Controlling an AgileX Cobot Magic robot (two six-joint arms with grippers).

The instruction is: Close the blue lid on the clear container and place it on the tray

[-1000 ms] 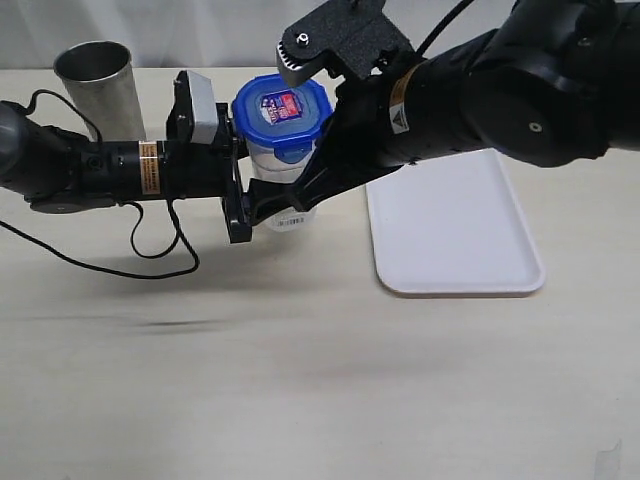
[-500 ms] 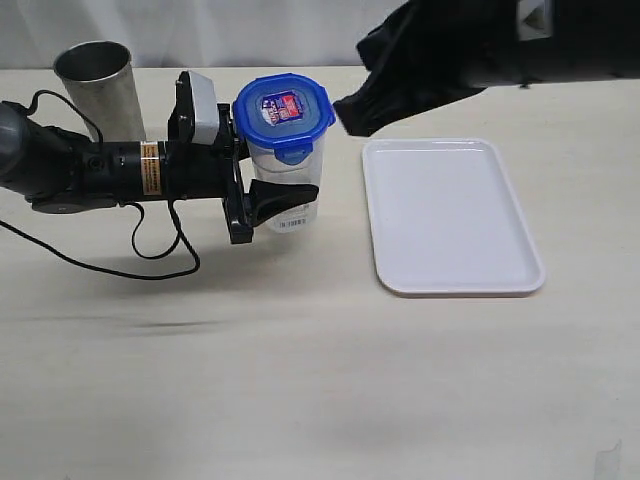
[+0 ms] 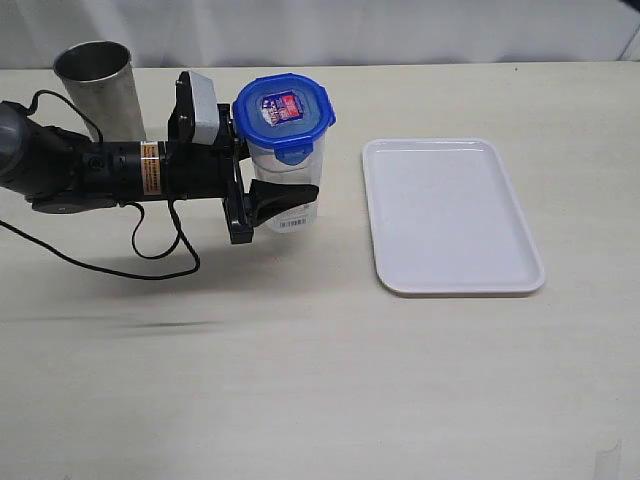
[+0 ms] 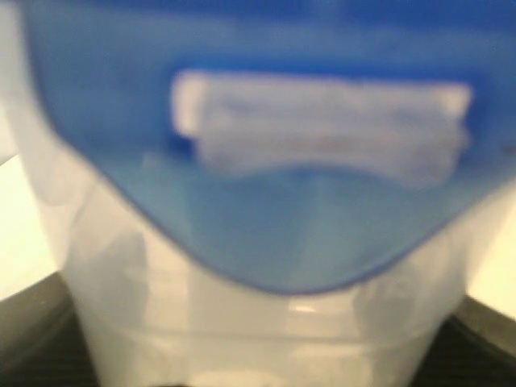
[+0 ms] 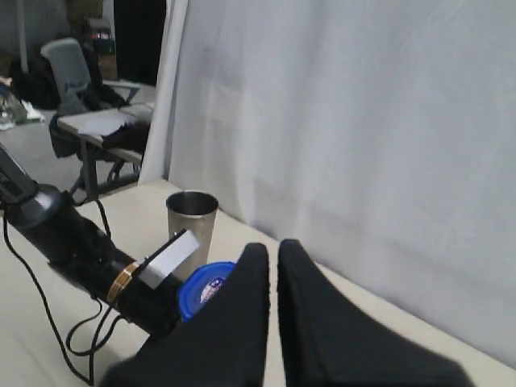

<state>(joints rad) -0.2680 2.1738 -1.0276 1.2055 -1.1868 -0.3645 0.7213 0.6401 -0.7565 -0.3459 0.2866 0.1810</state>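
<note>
The blue lid (image 3: pixel 283 110) sits on top of the clear container (image 3: pixel 285 165), which is held upright above the table left of the tray (image 3: pixel 452 215). My left gripper (image 3: pixel 300 182) comes in from the left and is shut on the container's body, one dark finger (image 3: pixel 285 197) crossing its front. The left wrist view is filled by the blurred lid (image 4: pixel 322 161) and container wall (image 4: pixel 242 322). My right gripper (image 5: pixel 272 250) is out of the exterior view. It hovers high with its black fingers together and empty, pointing about level toward the curtain.
A tapered steel cup (image 3: pixel 100 85) stands at the back left, behind my left arm (image 3: pixel 90 172). A black cable (image 3: pixel 150 255) loops on the table under that arm. The white tray holds nothing.
My right arm has lifted off the lid and withdrawn out of the exterior view. The lid stays on the container, and my left gripper has not moved.
</note>
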